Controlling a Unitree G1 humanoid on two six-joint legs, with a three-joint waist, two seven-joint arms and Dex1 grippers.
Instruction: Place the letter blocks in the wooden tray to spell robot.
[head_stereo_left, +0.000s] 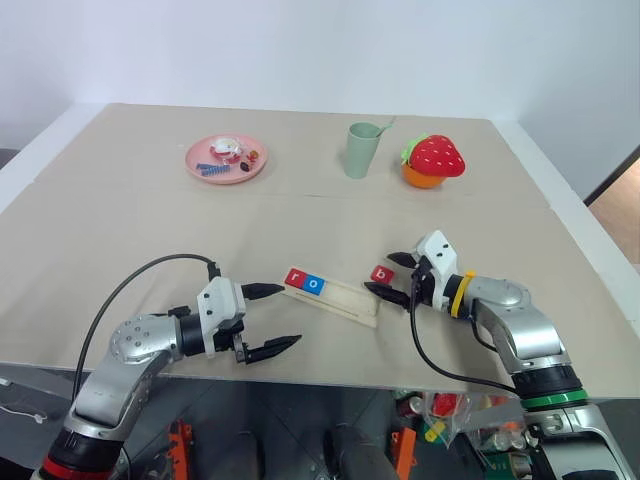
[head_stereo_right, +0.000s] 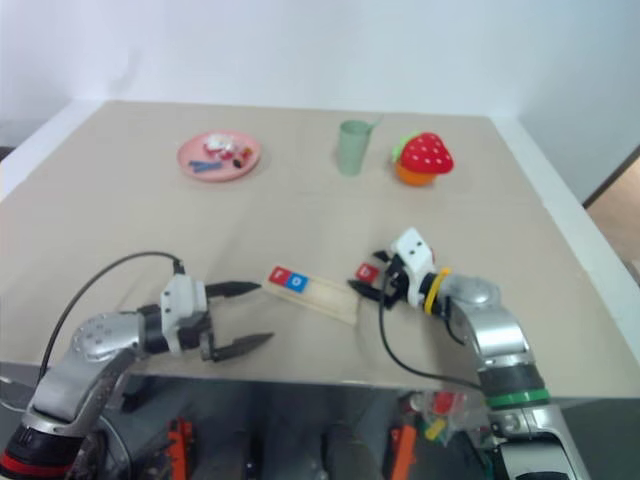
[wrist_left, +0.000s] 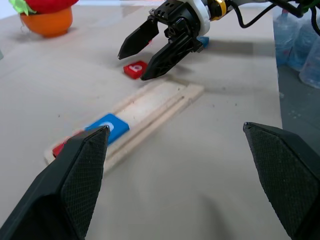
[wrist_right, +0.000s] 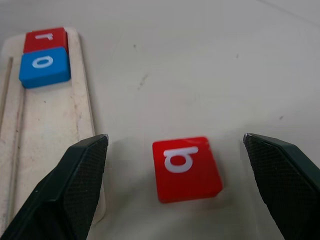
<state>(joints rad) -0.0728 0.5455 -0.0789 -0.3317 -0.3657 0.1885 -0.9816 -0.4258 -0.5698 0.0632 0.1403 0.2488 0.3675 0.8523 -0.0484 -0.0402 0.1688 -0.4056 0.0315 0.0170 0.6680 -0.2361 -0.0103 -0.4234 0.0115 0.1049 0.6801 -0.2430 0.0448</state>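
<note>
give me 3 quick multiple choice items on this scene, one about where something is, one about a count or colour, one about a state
1. Where is the red b block?
A. on the table beside the wooden tray
B. in the tray
C. on the pink plate

2. How many letter blocks lie in the tray?
A. none
B. two
C. four

3. How is the right gripper?
A. shut on the b block
B. shut and empty
C. open, a finger on either side of the b block

Answers:
1 A, the b lies on the bare table, off the tray's end.
2 B, the red r block and the blue o block sit side by side in it.
3 C, the right wrist view shows the jaws wide apart.
</note>
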